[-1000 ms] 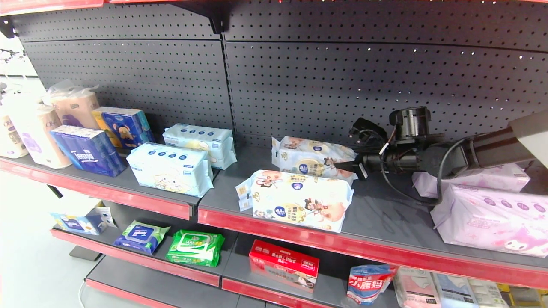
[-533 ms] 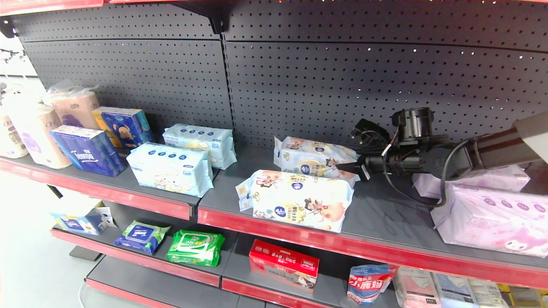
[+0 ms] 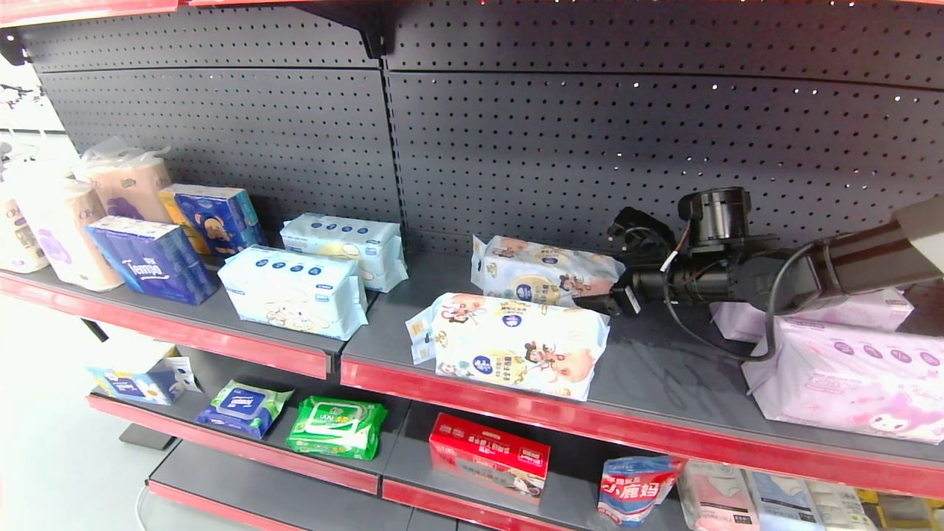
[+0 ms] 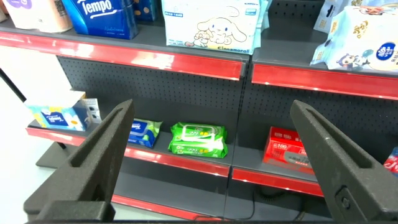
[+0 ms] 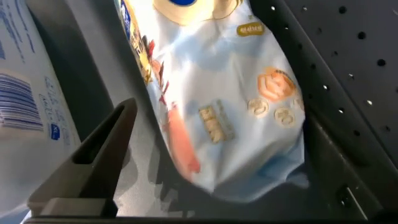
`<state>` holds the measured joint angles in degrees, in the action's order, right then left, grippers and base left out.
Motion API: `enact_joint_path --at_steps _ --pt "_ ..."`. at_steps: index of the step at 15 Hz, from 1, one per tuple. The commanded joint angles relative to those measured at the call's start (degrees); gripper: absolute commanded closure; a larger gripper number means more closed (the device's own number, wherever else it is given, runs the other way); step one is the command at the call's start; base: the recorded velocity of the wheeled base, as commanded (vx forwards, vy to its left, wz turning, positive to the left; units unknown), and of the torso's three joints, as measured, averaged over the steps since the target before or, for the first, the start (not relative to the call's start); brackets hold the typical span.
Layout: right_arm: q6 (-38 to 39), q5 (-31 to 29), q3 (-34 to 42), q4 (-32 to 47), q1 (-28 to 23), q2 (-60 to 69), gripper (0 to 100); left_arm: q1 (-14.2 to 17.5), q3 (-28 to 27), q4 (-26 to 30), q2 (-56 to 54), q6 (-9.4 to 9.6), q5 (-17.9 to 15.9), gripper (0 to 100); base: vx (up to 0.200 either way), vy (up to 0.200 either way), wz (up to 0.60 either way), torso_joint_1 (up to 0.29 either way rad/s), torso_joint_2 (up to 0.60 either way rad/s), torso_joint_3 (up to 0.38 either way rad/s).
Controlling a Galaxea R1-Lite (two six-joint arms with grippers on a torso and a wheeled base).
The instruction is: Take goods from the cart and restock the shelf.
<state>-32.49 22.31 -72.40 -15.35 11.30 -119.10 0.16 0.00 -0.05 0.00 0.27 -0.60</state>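
Note:
Two tissue packs with cartoon prints lie on the dark shelf [image 3: 664,369]. The front pack [image 3: 516,345] rests near the red edge; the rear pack [image 3: 542,271] lies close to the pegboard back. My right gripper [image 3: 611,296] hovers just above the shelf at the rear pack's right end, open. In the right wrist view that pack [image 5: 217,118] lies between its spread fingers [image 5: 93,168] and looks free of them. My left gripper [image 4: 211,107] is open and holds nothing, in front of the lower shelves.
Purple tissue packs [image 3: 848,376] lie under and beside my right arm. White-blue packs [image 3: 295,291], blue boxes [image 3: 151,258] and paper rolls [image 3: 59,228] fill the shelf's left. Lower shelves carry green wipes [image 3: 335,426] and a red box [image 3: 488,453]. Bare shelf lies between the cartoon and purple packs.
My right gripper has drawn back a little to the right, away from the rear cartoon pack, which now lies flat on the shelf. Nothing else has moved.

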Motion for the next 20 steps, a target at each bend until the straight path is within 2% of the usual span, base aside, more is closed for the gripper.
enact_joint_path --at_steps 1,4,12,16,20 --pt "0.3 -0.1 1.1 0.1 -0.8 1.5 0 0.0 0.0 0.0 0.0 0.00 0.0 0 0.000 0.000 0.00 0.000 0.00 0.000" --pt "1.1 0.0 1.3 0.1 -1.5 3.9 0 0.0 0.0 0.0 0.0 0.00 0.0 0 0.000 0.000 0.00 0.000 0.00 0.000" --pt "3.7 0.0 7.6 0.0 -3.7 10.4 0 0.0 0.0 0.0 0.0 0.00 0.0 0 0.000 0.000 0.00 0.000 0.00 0.000" --pt "7.5 -0.3 8.5 0.1 -4.7 12.1 0 0.0 0.0 0.0 0.0 0.00 0.0 0 0.000 0.000 0.00 0.000 0.00 0.000" --pt "15.8 -5.8 11.1 0.0 -4.7 15.1 0 0.0 0.0 0.0 0.0 0.00 0.0 0 0.000 0.000 0.00 0.000 0.00 0.000"
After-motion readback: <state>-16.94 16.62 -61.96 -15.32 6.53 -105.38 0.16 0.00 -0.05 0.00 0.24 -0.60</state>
